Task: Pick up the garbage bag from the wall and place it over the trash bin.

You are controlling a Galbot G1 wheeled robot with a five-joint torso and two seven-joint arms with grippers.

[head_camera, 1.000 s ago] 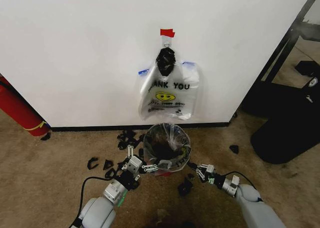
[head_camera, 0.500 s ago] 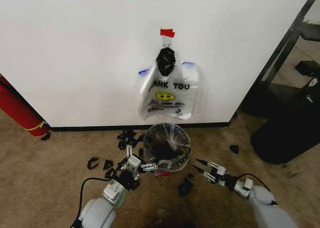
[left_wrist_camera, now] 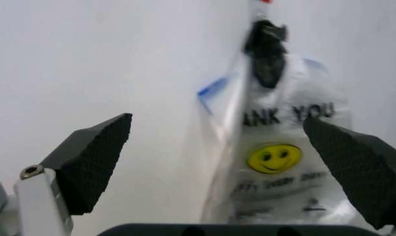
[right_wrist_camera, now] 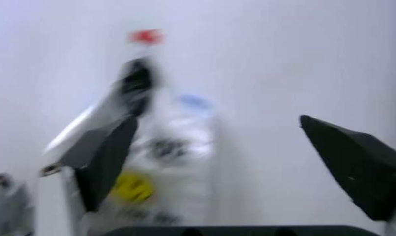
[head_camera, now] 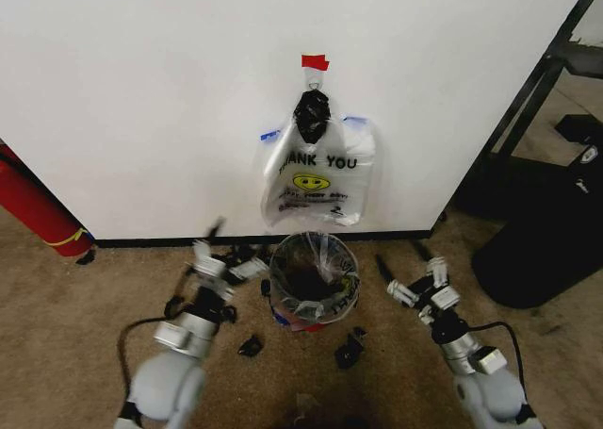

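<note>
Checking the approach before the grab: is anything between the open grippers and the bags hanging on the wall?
Nothing visible. The left gripper and right gripper flank the trash bin, both open, with only bare wall between their fingers and the garbage bag. The bin, already lined with clear plastic, stands directly below the bag.

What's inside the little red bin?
The trash bin holds a thin see-through garbage bag draped over its rim. Under it the inside looks dark, and the bottom can't be made out.

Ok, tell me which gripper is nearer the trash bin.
Left, narrowly. The left gripper sits beside the trash bin on its left; the right gripper stands slightly farther off on its right.
</note>
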